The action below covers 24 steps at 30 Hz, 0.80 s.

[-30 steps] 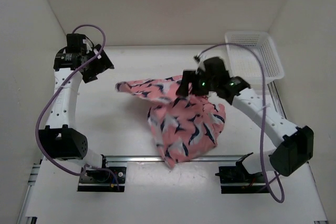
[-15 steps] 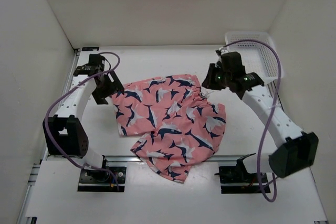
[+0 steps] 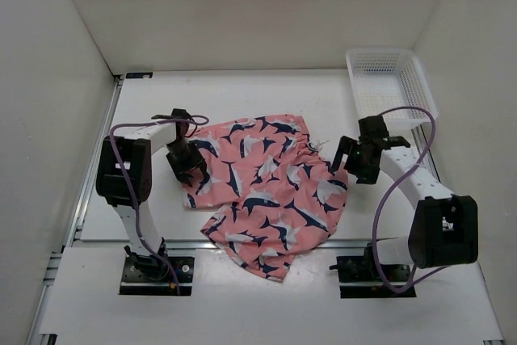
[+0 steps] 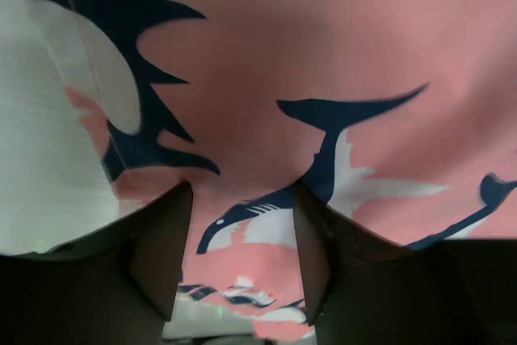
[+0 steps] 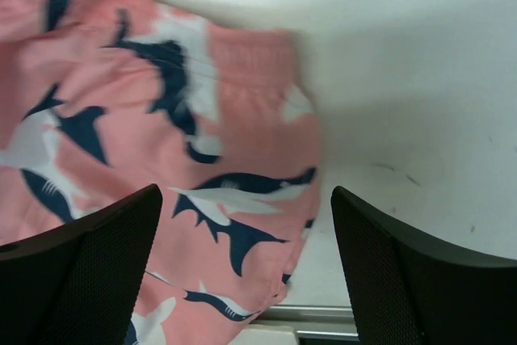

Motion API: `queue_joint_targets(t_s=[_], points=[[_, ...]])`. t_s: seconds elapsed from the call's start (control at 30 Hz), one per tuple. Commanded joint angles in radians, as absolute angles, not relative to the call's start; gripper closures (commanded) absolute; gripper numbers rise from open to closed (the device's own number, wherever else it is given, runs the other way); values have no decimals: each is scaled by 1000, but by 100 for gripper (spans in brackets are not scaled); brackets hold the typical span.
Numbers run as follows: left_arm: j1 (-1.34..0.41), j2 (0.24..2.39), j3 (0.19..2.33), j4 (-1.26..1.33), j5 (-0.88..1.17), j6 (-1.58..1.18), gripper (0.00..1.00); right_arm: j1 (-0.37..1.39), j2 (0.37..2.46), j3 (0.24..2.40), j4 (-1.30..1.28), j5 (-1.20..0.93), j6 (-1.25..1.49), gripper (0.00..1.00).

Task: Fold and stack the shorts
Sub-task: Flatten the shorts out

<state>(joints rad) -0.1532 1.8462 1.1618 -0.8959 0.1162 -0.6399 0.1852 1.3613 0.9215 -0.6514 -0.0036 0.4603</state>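
Observation:
The salmon-pink shorts (image 3: 266, 187) with navy and white shark shapes lie spread flat on the table's middle, one leg reaching the front rail. My left gripper (image 3: 187, 169) is down on their left edge. In the left wrist view my left gripper (image 4: 242, 199) has its fingers (image 4: 161, 256) narrowed but still apart, with flat printed fabric (image 4: 323, 54) lying between them. My right gripper (image 3: 349, 163) hovers at the shorts' right edge. In the right wrist view my right gripper (image 5: 245, 199) stands wide open over the waistband corner (image 5: 250, 62), holding nothing.
A white mesh basket (image 3: 392, 86) stands at the back right corner. White walls close in the table on three sides. The metal front rail (image 3: 194, 244) runs just under the shorts' lowest leg. Purple cables loop off both arms.
The shorts, bunched and lifted a second ago, now lie spread flat. Both arms came down, the left inward and the right outward; the left jaws narrowed over the left edge, while the right jaws closed partly, then opened wide.

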Motion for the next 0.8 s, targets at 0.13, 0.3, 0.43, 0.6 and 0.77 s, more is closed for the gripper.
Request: queue_joint_targets(t_s=[0.13, 0.3, 0.43, 0.6, 0.77], points=[[-144, 1995, 1319, -842, 164, -634, 90, 40, 1339, 850, -569, -124, 443, 5], [-135, 2153, 1621, -923, 155, -623, 90, 31, 1393, 841, -502, -185, 434, 18], [-135, 2382, 2145, -1132, 82, -591, 90, 31, 1413, 830, -465, -268, 456, 18], [-83, 2643, 2682, -1213, 178, -600, 87, 95, 1492, 821, -405, -294, 503, 20], [-78, 2410, 2439, -1100, 235, -543, 3, 207, 1545, 821, -299, -337, 580, 24]])
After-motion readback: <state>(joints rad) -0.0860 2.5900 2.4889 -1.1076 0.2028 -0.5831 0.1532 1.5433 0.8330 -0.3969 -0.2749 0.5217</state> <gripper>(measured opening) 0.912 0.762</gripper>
